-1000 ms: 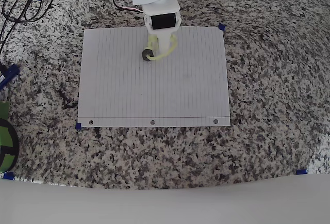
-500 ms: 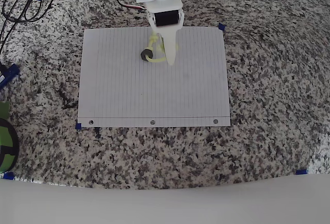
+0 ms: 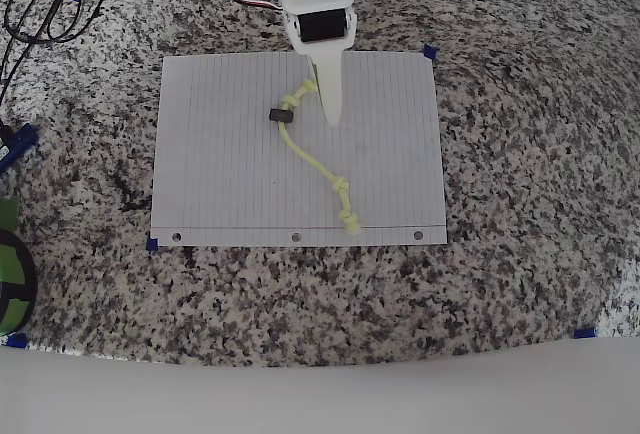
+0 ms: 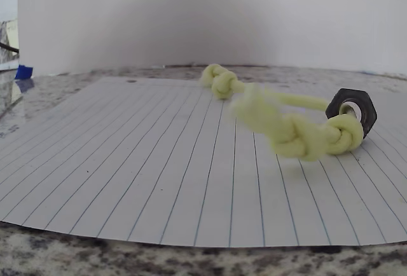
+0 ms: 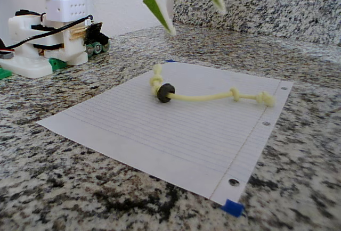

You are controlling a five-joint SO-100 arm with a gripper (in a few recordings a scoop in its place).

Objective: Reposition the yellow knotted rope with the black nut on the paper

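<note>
Overhead view: one yellow knotted rope [image 3: 313, 160] with one black nut [image 3: 283, 114] lies on one paper [image 3: 220, 174]; gripper [image 5: 184, 7] released.

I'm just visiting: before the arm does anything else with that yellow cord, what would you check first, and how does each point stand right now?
1. Yellow knotted rope lies fully on the paper: ok.
2. Black nut threaded on the rope: ok, the wrist view shows the cord passing through it.
3. Gripper clear of the rope: ok, the fixed view shows its fingers raised and spread above the sheet, holding nothing.
4. Rope stretched out, not bunched: ok, though it curves; knots show near both ends.
5. Paper flat and held in place: ok, blue tape marks its corners.
6. Whether this is the wanted final position: cannot tell.
</note>
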